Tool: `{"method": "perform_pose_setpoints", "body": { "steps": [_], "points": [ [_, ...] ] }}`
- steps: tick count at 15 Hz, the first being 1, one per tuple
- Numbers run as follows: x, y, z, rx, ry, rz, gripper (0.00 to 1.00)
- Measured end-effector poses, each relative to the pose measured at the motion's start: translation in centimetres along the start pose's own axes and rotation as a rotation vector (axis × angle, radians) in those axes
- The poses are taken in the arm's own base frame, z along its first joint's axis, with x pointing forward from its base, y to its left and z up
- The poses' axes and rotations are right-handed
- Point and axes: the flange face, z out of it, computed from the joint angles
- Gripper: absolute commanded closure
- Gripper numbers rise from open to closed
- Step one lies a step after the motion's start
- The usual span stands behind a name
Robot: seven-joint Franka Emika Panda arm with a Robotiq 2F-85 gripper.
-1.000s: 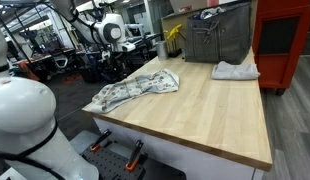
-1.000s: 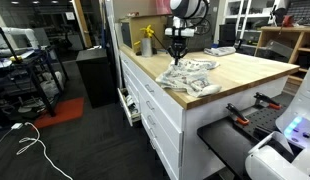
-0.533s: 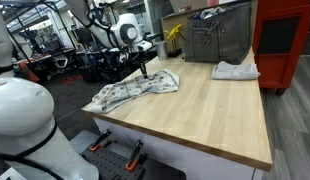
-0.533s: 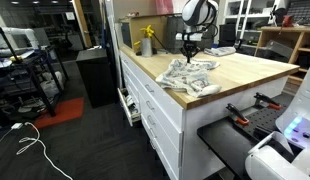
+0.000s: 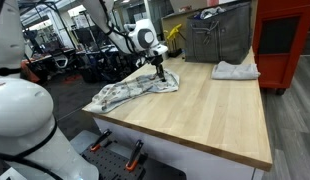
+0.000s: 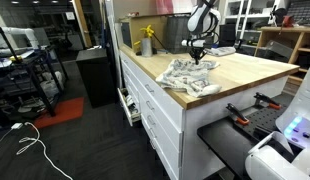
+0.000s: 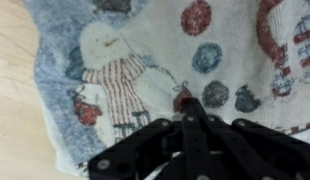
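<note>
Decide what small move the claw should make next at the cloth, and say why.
Probably open the claw. Its jaws are shut just over the snowman-print cloth, at its end on the wooden table; whether they pinch fabric I cannot tell. Shut jaws cannot take hold.

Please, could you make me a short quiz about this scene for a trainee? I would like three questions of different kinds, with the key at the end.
1. True or false: the gripper is wide open above the printed cloth.
2. In the wrist view, which figure is printed on that cloth? A) a snowman B) a fish C) a car
3. Short answer: what else lies on the wooden table, on the side near the red cabinet?

Key
1. False: its jaws are shut, with the tips down at the cloth.
2. A
3. A small white cloth.
</note>
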Motion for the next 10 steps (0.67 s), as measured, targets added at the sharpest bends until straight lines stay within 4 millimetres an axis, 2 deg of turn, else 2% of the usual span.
{"method": "perform_pose_setpoints", "body": {
  "steps": [6,10],
  "points": [
    [1.4,-1.1,0.4,-0.002,0.057,0.080,1.00],
    [4.2,-1.1,0.9,-0.013,0.105,0.126,1.00]
  ]
}}
